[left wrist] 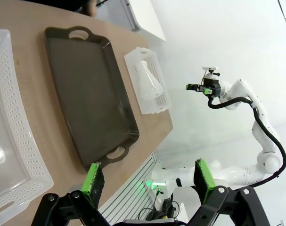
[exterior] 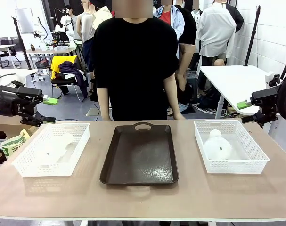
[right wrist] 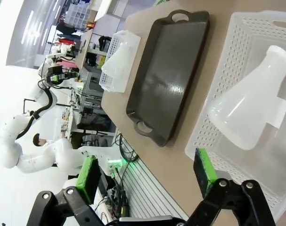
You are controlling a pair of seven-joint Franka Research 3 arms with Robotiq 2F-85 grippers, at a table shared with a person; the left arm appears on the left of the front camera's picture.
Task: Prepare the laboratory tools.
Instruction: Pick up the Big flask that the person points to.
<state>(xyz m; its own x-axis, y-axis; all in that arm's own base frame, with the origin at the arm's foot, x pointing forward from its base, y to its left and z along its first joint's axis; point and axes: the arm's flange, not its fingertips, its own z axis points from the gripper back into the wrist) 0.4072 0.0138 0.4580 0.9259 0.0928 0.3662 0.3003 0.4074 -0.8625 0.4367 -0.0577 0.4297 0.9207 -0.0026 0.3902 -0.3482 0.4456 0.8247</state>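
— Pincers?
— Both wide and empty: left pincer (exterior: 48, 110), right pincer (exterior: 246, 113).
— Flasks?
— The right wrist view shows the right flask (right wrist: 249, 110) on its side in a basket (right wrist: 246, 28), just ahead of the right pincer. The front view gives only a pale blob. The left flask (exterior: 55, 148) lies below the left pincer, inboard.

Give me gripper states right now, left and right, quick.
Left gripper: open, holding nothing.
Right gripper: open, holding nothing.
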